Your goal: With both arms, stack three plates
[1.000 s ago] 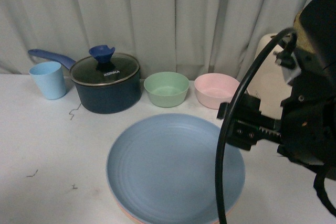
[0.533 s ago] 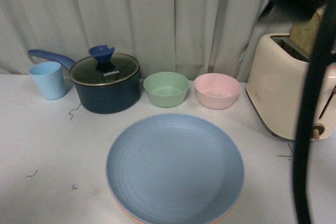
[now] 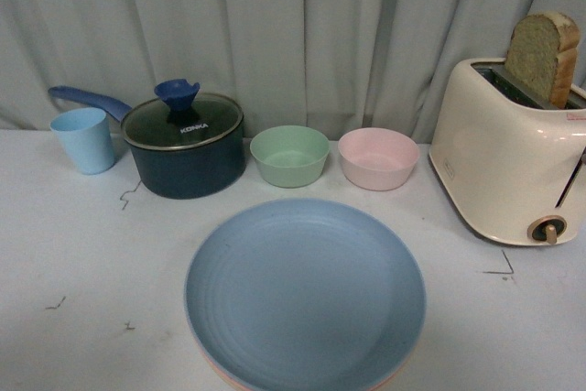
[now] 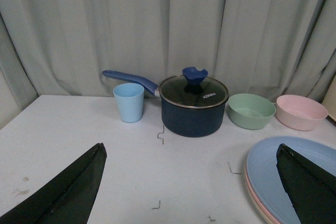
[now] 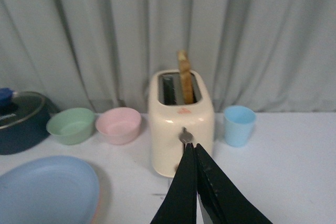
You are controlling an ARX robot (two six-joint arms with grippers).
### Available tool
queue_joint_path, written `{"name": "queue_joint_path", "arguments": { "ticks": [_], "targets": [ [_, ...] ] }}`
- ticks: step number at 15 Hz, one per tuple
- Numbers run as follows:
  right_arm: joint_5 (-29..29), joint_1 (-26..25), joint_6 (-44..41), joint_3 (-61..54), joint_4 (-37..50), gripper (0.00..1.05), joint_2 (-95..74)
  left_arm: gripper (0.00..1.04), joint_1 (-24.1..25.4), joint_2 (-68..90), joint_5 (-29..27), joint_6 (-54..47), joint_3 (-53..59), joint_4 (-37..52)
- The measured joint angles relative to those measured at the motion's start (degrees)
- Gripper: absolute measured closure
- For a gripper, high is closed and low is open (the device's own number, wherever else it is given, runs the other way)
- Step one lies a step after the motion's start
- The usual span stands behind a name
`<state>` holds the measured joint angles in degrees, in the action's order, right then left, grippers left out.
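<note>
Judging the stack [image 3: 305, 295] at lower centre finished, we need only hold clear: left end effector [image 4: 189, 182] spread, right end effector [image 5: 195, 184] pressed together

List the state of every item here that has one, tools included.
blue plate: top of the stack, pink plate edge showing beneath
pot: lidded
toaster: bread slice sticking up
green bowl: empty
pink bowl: empty
left tool: open
right tool: shut, empty
</note>
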<state>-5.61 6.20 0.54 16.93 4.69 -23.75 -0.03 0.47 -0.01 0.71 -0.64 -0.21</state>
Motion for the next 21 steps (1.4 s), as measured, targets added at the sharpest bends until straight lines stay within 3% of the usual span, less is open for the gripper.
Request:
{"name": "queue_joint_path", "arguments": {
  "ticks": [1,2,21],
  "targets": [
    [4.0,-5.7,-0.2,-3.7,-4.7,1.03,7.3,0.07,0.0,0.0,0.0,0.0,0.0,0.0],
    [4.6,-6.7,-0.2,-7.8,-7.3,1.03,14.5,0.07,0.0,0.0,0.0,0.0,0.0,0.0],
    [5.6,-6.2,-0.2,-16.2,-4.9,1.03,23.5,0.07,0.0,0.0,0.0,0.0,0.0,0.0]
  ]
}}
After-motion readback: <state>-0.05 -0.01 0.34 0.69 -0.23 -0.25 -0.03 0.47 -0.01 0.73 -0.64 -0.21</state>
